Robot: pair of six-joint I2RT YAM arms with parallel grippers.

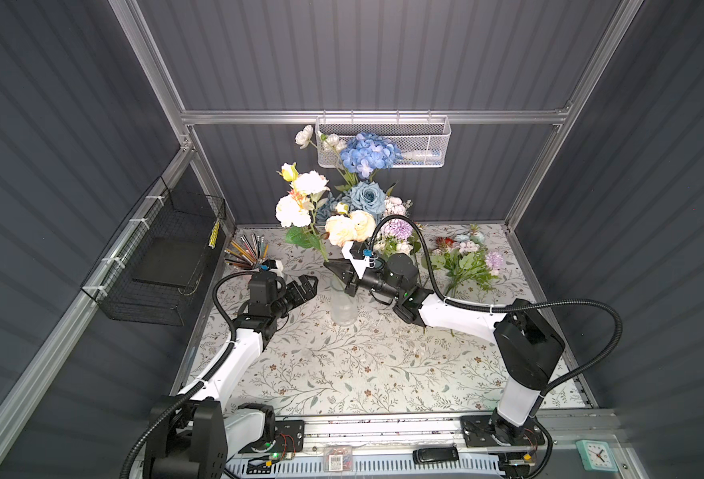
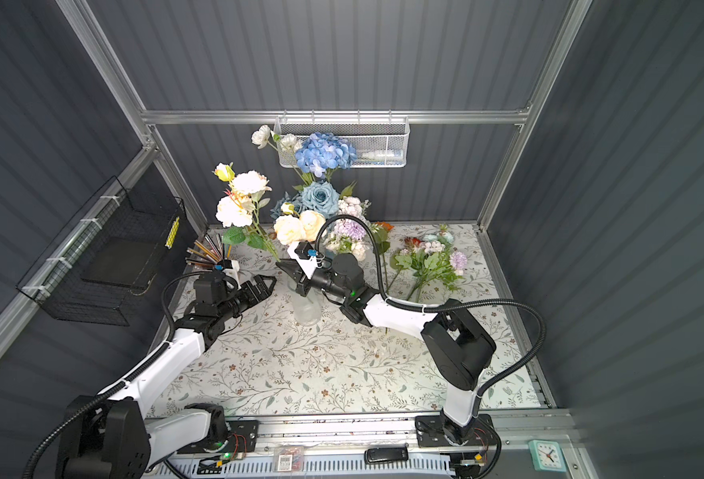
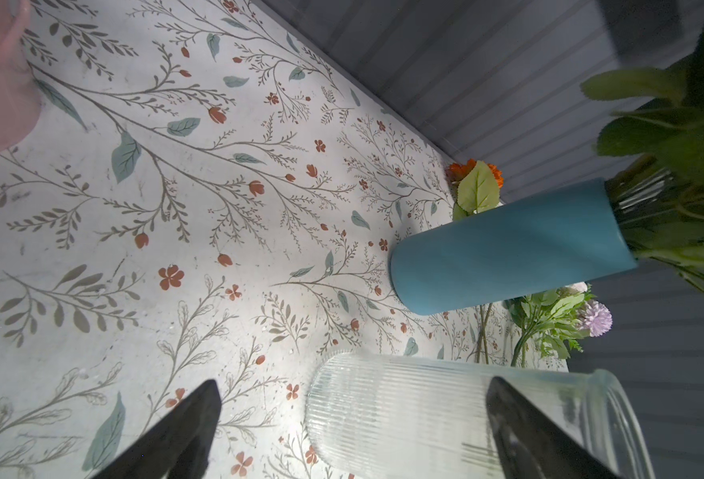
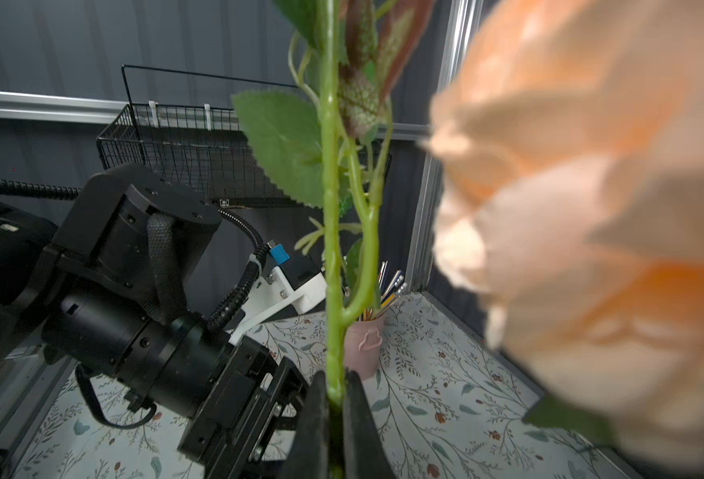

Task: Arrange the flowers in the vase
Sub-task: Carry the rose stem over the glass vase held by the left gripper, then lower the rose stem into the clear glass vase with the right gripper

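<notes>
My right gripper [image 1: 328, 264] [image 2: 280, 263] [image 4: 335, 378] is shut on the green stem [image 4: 331, 249] of a cream-bloomed flower spray [image 1: 302, 197] [image 2: 240, 195]. It holds the spray upright above a clear ribbed glass vase [image 1: 344, 309] [image 2: 306, 309] [image 3: 404, 414]. Behind it a teal vase [image 3: 508, 249] holds blue hydrangea [image 1: 369, 154] and dusty-blue roses [image 1: 366, 197]; in both top views my right arm mostly hides it. A peach bloom [image 4: 590, 207] hangs close to the right wrist camera. My left gripper [image 1: 310, 284] [image 2: 269, 283] [image 3: 354, 385] stands open beside the glass vase, holding nothing.
A loose bunch of flowers [image 1: 466, 257] [image 2: 429, 259] lies on the floral-print covering at the back right. An orange flower [image 3: 472, 172] lies by the back wall. A pink pencil cup [image 4: 362, 348] stands at the back left. Wire baskets [image 1: 163, 265] [image 1: 383, 141] hang on the walls.
</notes>
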